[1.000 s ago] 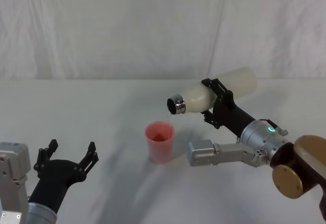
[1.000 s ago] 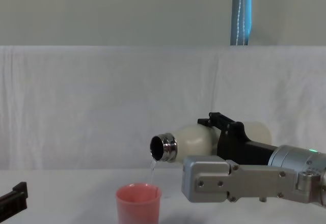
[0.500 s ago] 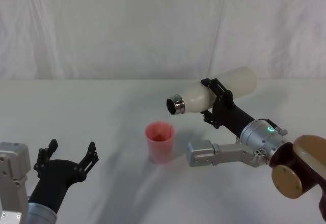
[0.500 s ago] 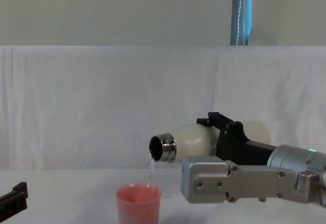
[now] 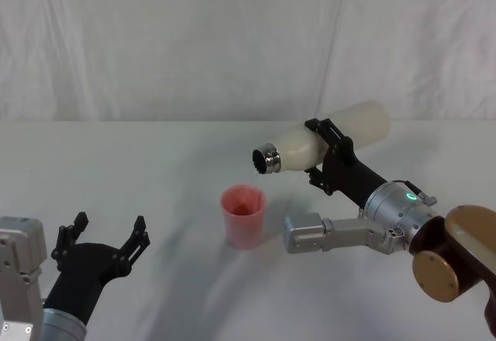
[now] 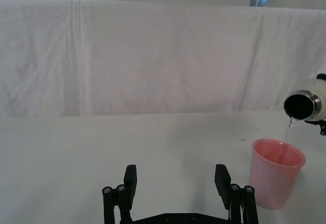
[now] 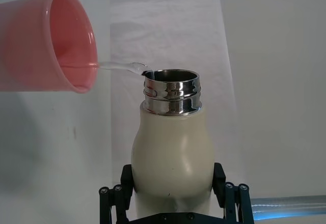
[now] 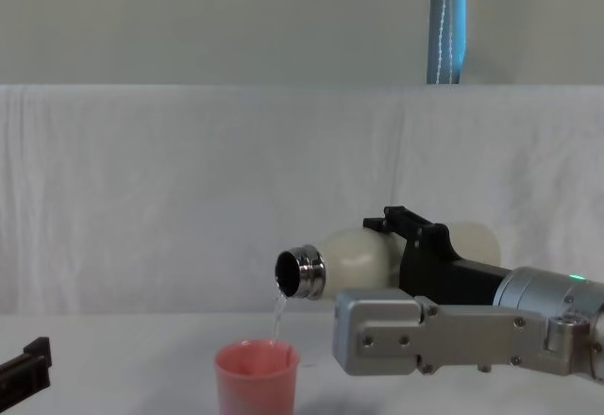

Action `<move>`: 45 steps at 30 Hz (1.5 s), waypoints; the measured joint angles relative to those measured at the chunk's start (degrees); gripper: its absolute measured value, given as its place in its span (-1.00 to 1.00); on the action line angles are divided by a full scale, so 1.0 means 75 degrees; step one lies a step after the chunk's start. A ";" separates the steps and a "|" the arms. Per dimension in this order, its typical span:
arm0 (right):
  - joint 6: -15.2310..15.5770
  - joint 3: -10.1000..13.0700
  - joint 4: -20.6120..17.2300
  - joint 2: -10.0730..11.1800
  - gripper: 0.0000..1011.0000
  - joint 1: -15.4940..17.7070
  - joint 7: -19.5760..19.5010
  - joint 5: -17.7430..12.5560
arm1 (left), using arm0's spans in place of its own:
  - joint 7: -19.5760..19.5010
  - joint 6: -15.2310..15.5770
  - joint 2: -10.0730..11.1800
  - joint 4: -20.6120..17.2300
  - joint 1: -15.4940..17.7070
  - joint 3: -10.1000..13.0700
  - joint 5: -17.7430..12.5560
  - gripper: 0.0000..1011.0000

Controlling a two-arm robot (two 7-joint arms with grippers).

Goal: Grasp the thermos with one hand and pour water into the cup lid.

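Thermos [image 5: 325, 144] lies near-horizontal in the right gripper [image 5: 332, 157] — clamped round its body, long axis running from 2 o'clock down to the steel mouth at 8 o'clock. Cup lid [image 5: 243, 215] stands on the table [image 5: 155, 163] just below that mouth, at 7 o'clock, catching a thin stream. Left gripper [image 5: 107, 240] rests spread wide, parked well apart.

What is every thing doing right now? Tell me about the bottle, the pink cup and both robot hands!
thermos: uncapped, tipped almost sideways, pouring a thin stream.
cup lid: upright on the table, catching the water.
right gripper: jaws clamped around the thermos body.
left gripper: jaws open, empty, parked low on the robot's left.
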State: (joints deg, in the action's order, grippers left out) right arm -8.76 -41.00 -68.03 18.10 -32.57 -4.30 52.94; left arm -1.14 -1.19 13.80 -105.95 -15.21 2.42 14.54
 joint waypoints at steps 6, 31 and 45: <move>0.0012 0.0007 -0.0029 0.0002 0.88 0.0021 0.0026 -0.0014 | 0.0000 0.0000 0.0000 0.0000 0.0000 0.0000 0.0000 0.98; -0.0197 0.0603 -0.0273 -0.0220 0.88 0.0337 0.0839 -0.1415 | 0.0000 0.0000 0.0000 0.0000 0.0000 0.0000 0.0000 0.98; 0.0025 0.1723 -0.0988 -0.0580 0.88 0.0982 0.1830 -0.3633 | 0.0000 0.0000 0.0000 0.0000 0.0000 0.0000 0.0000 0.98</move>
State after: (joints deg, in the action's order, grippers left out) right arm -8.57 -28.08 -75.44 13.76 -25.21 9.42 25.69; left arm -1.14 -1.19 13.80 -105.95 -15.21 2.41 14.55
